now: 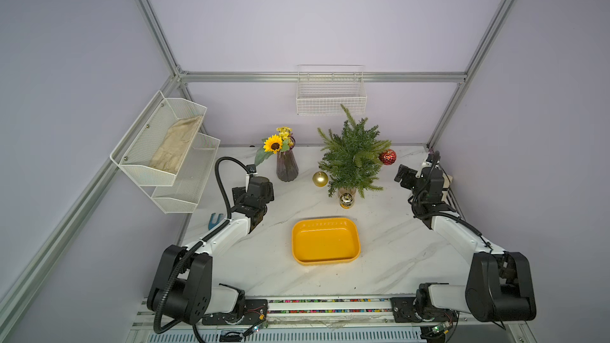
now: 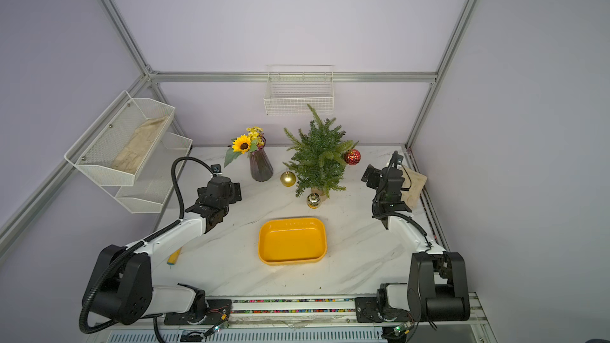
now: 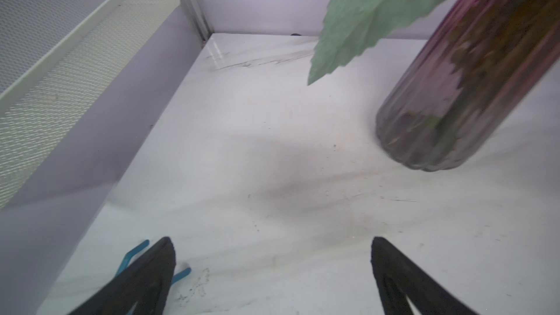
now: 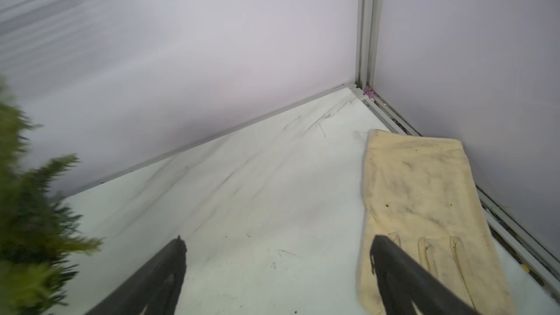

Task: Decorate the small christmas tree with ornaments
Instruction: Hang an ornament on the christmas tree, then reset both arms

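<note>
Your left claw (image 3: 270, 240) and right claw (image 4: 277, 239) stand released, empty; red ornament (image 1: 387, 156) against the small christmas tree (image 1: 353, 156), mid-frame.

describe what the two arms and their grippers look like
Both the left arm and right arm have white tubular links between bulky black joint housings. A black corrugated hose loops along the left one; thinner black cable runs along the right. The left gripper and right gripper have black, tapering pointed fingers.
</note>
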{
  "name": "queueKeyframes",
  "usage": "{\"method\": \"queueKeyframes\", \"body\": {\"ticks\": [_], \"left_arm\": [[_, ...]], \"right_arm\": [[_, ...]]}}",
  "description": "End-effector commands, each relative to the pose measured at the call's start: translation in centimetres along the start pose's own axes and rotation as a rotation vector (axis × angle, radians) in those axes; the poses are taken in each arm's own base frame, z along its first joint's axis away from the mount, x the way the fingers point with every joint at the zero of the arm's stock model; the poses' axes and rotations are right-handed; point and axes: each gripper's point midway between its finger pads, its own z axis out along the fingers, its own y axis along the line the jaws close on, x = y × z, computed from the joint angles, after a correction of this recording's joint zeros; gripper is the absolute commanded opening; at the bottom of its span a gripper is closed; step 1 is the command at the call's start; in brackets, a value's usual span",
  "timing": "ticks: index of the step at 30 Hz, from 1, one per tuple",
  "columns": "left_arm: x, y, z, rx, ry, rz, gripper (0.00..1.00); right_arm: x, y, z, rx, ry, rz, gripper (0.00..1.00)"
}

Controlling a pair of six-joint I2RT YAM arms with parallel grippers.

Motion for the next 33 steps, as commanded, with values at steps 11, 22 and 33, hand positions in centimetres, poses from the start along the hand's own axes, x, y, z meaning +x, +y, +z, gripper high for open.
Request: {"method": "queueKeyframes", "body": {"ticks": [11, 22, 33], "left_arm": [[1.7, 2.9, 2.9, 0.090, -0.272, -0.059, 1.00], [2.9, 1.6, 3.6, 0.193, -0.284, -0.035, 1.00], [2.9, 1.6, 3.6, 0.193, -0.282, -0.037, 1.00]], "right_arm": [[4.9, 0.4, 2.4, -0.138, -0.221, -0.121, 0.97], [5.6, 0.7, 2.2, -0.158, -0.227, -0.142, 0.97], [6.1, 2.5, 2.4, -0.226, -0.207, -0.205, 0.97]]}}
